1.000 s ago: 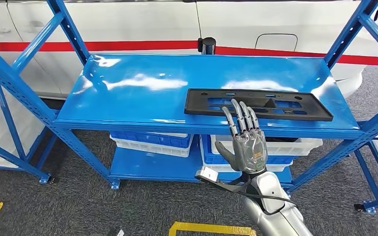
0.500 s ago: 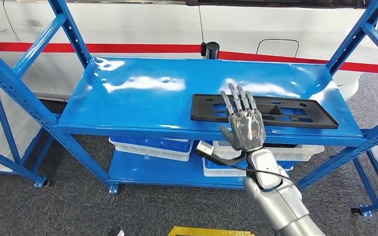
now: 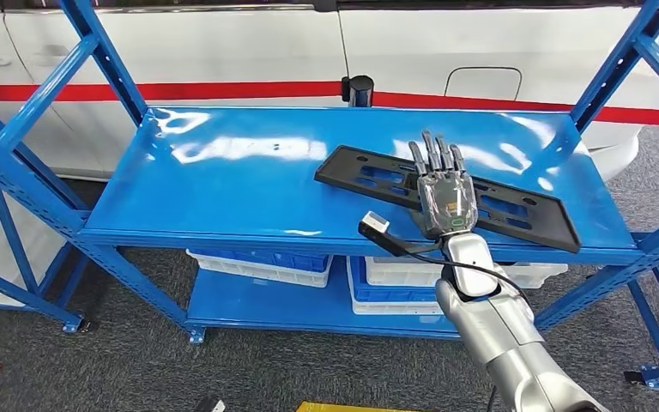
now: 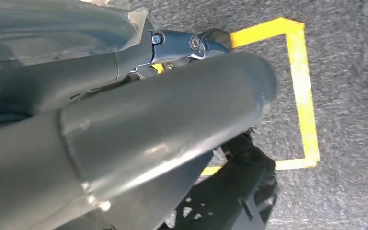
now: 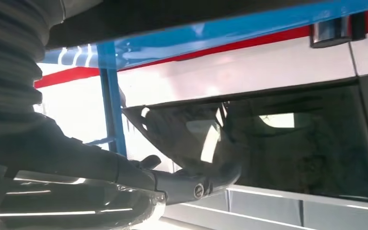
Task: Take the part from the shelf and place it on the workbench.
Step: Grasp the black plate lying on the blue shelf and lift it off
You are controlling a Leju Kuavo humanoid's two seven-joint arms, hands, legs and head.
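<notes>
I had my right hand [image 3: 446,199] flat, fingers spread, over the long black slotted plastic part [image 3: 412,182], ungrasped on the glossy blue metal shelf [image 3: 223,184]; lifting and the workbench remained. My left hand's fingers I couldn't judge.

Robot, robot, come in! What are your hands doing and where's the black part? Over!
Right hand flat on the black part, fingers spread, no grip seen. Part lying askew on the blue shelf. Left hand hanging low over the floor. Nothing blocking.
</notes>
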